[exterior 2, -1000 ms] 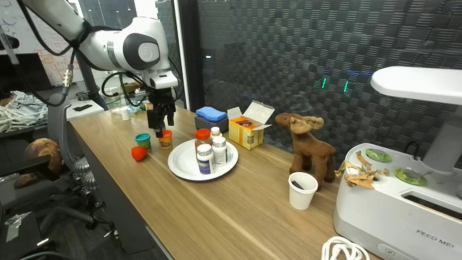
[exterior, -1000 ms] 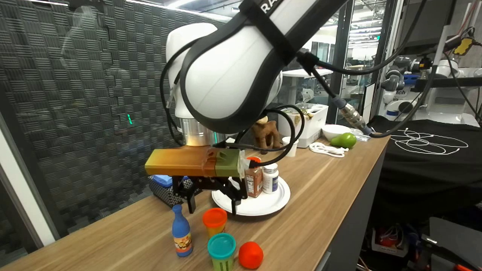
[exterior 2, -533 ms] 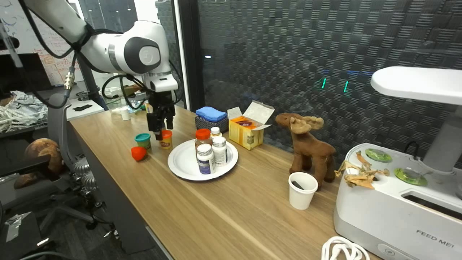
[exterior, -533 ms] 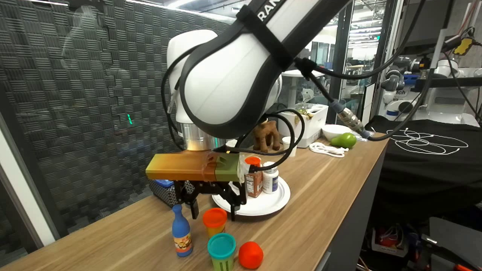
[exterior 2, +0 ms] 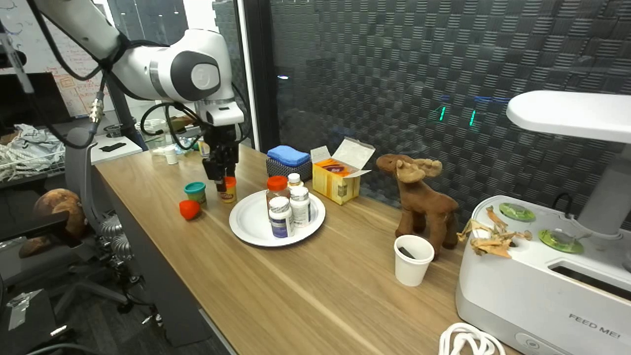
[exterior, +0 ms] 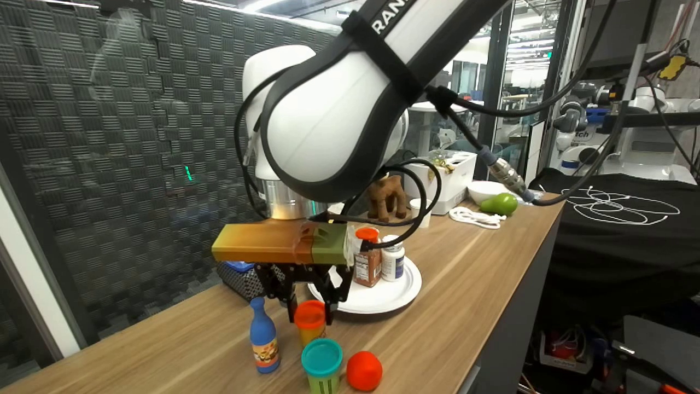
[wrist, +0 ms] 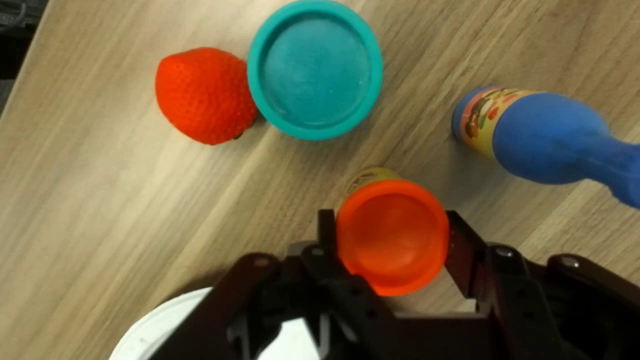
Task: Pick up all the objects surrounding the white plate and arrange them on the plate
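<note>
Over the last second the gripper (exterior: 310, 314) has gone from standing spread about the red-lidded tub (exterior: 310, 324) to pinching it: in the wrist view its fingers (wrist: 327, 227) press the lid at nine and three o'clock. The tub stands on the bench (exterior 2: 296, 281), with the white plate (exterior 2: 246, 224) at about four o'clock from it in an exterior view. For the task this looks like the start of the next pick, with lift and carry yet to come. Three more things wait off the plate: from the tub, in the wrist view, the green-lidded tub (wrist: 315, 70) lies at eleven o'clock, the strawberry (wrist: 205, 95) at ten and the blue bottle (wrist: 545, 137) at two.

The wrist view proves contact at the lid but shows little of the plate and none of its load; an exterior view shows a spice jar (exterior 2: 276, 187) and white bottles (exterior 2: 281, 220) on it. Both exterior views show the tub looking upright, with no gap visible beneath it.
</note>
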You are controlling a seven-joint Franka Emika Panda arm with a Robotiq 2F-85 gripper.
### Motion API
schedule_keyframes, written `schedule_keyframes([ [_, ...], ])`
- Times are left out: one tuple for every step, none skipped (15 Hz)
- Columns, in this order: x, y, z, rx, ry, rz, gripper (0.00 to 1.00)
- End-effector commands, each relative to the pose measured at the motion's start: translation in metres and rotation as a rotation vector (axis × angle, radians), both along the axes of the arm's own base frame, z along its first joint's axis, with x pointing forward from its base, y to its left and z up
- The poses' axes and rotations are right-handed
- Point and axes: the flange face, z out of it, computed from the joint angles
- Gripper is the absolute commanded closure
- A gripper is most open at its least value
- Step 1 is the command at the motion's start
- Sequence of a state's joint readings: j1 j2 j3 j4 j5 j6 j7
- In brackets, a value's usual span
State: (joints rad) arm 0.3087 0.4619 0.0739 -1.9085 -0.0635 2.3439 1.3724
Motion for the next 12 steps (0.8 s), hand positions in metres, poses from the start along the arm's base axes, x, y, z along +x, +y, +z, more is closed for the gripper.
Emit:
schedule_keyframes([
  [0.008, -0.006, 0.019, 0.019, -0.037, -0.035, 0.71],
  [0.012, -0.01, 0.025, 0.012, -0.053, -0.041, 0.71],
  [0.015, -0.014, 0.029, 0.006, -0.069, -0.048, 0.71],
  [0.019, -0.018, 0.033, 0.003, -0.081, -0.056, 0.71],
  [0.021, -0.023, 0.036, -0.002, -0.091, -0.062, 0.71],
  [0.024, -0.028, 0.037, -0.005, -0.097, -0.071, 0.71],
  [0.028, -0.033, 0.037, -0.01, -0.104, -0.079, 0.71],
  [0.031, -0.039, 0.037, -0.027, -0.109, -0.081, 0.71],
  [0.034, -0.045, 0.036, -0.037, -0.114, -0.089, 0.71],
  [0.037, -0.052, 0.035, -0.043, -0.113, -0.098, 0.71],
  [0.04, -0.059, 0.033, -0.049, -0.113, -0.11, 0.71],
  [0.044, -0.066, 0.032, -0.051, -0.112, -0.12, 0.71],
])
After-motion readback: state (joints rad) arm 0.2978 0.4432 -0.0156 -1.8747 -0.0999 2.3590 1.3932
